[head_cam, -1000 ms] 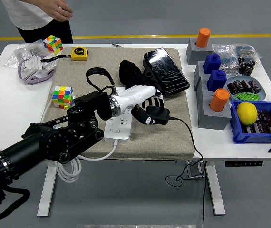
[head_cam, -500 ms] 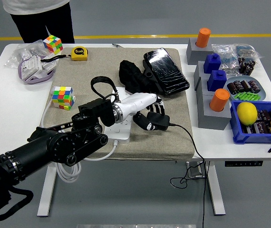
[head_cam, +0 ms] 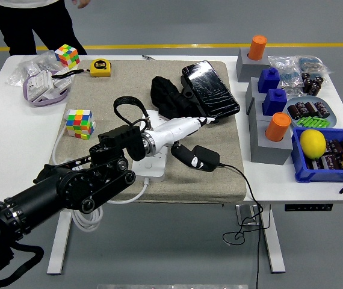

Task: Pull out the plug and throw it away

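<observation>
The black plug [head_cam: 200, 158] lies on the beige mat [head_cam: 219, 174], just right of the white power strip [head_cam: 149, 164]. Its black cable [head_cam: 244, 180] runs right and drops over the table's front edge. My left hand [head_cam: 191, 137] reaches in from the lower left over the strip. Its fingers [head_cam: 205, 120] are stretched out above the plug and its thumb hangs close to the plug's left end. Nothing is gripped. The strip's white cord [head_cam: 87, 217] loops off the front edge.
On the mat sit a black cloth bundle [head_cam: 165, 93], a black wrapped slab [head_cam: 210, 90] and a Rubik's cube [head_cam: 79, 123]. A tape measure [head_cam: 101, 67] and a second cube [head_cam: 67, 56] lie behind. Grey blocks [head_cam: 268, 144] and a blue bin [head_cam: 328, 171] stand right. A person [head_cam: 21, 24] stands far left.
My left hand carried the plug rightward off the strip, then opened its fingers and let it drop onto the mat. The person at the far side shifted to the left.
</observation>
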Controlling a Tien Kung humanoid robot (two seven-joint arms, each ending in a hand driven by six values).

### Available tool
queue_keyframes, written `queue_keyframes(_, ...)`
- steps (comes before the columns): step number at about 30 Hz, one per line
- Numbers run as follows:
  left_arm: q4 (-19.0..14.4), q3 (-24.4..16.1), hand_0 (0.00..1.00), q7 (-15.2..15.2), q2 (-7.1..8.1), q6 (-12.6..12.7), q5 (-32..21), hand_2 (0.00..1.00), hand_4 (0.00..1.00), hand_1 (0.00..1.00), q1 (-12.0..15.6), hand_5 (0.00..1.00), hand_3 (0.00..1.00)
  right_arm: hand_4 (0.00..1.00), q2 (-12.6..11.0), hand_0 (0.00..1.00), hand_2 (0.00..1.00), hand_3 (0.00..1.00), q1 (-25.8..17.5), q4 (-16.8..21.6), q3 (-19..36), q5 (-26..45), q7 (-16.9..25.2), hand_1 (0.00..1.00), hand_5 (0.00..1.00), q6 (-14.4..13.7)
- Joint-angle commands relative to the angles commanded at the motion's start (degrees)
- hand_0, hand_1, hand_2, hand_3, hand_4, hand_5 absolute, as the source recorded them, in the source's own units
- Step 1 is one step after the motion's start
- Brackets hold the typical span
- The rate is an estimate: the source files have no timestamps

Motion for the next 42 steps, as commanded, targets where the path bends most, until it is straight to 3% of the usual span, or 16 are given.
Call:
queue_keyframes(6,-10.19,-7.01,0.998,-0.67,4.3,3.53,1.99,0.998,0.998,0.998,5.8,0.741,0.998,0.998,0.1,0.573,0.676,0.595,-0.06,0.0,0.26,-0.17,-0.01,0.662,0.472,0.06)
queue_keyframes(7,-12.03,-8.11,0.864,-0.23,5.25,3.52,1.92,0.91,0.998,0.911,7.01,0.523,0.993,0.998,0.13,0.573,0.676,0.595,-0.09,-0.01,0.33,-0.21,0.01,0.662,0.472,0.09)
queue_keyframes(8,-12.78,-8.42,0.864,-0.07,5.54,3.49,1.84,0.91,0.998,0.911,7.39,0.523,0.993,0.998,0.14,0.573,0.676,0.595,-0.1,-0.02,0.36,-0.23,0.01,0.662,0.472,0.09)
queue_keyframes(12,-18.92,-11.64,0.864,4.43,9.89,-0.11,2.39,0.91,0.998,0.911,12.3,0.523,0.993,0.998,0.25,0.573,0.676,0.595,-0.3,0.01,0.72,-0.32,0.06,0.662,0.472,0.21)
queue_keyframes(13,-19.99,-12.07,0.282,5.12,10.69,-0.67,2.95,0.389,0.829,0.404,13.26,0.194,0.89,0.998,0.27,0.573,0.676,0.595,-0.35,0.02,0.82,-0.36,0.07,0.661,0.472,0.22)
queue_keyframes(18,-25.03,-13.55,0.282,8.14,14.34,-3.87,5.72,0.389,0.829,0.404,18.04,0.194,0.89,0.998,0.29,0.573,0.676,0.595,-0.59,0.08,1.02,-0.48,0.09,0.661,0.472,0.3)
queue_keyframes(19,-26.0,-13.8,0.088,9.11,14.98,-4.9,5.83,0.116,0.431,0.087,18.83,0.002,0.884,0.998,0.3,0.573,0.676,0.595,-0.6,0.1,1.05,-0.5,0.1,0.662,0.473,0.29)
queue_keyframes(27,-30.64,-14.0,0.072,18.01,18.34,-13.29,6.61,0.105,0.44,0.063,22.58,0.002,0.881,0.998,0.39,0.573,0.676,0.595,-0.75,0.14,1.4,-0.61,0.02,0.661,0.473,0.29)
queue_keyframes(33,-31.01,-13.15,0.062,20.4,18.64,-15.22,6.26,0.101,0.45,0.056,23.18,0.002,0.869,0.998,0.28,0.573,0.676,0.596,-0.69,0.26,1.21,-0.52,0.04,0.661,0.473,0.14)
queue_keyframes(42,-32.69,-12.44,0.062,20.93,19.39,-16.17,5.45,0.102,0.461,0.056,23.7,0.002,0.862,0.998,0.37,0.573,0.676,0.596,-0.98,0.07,1.38,-0.68,-0.03,0.661,0.472,0.31)
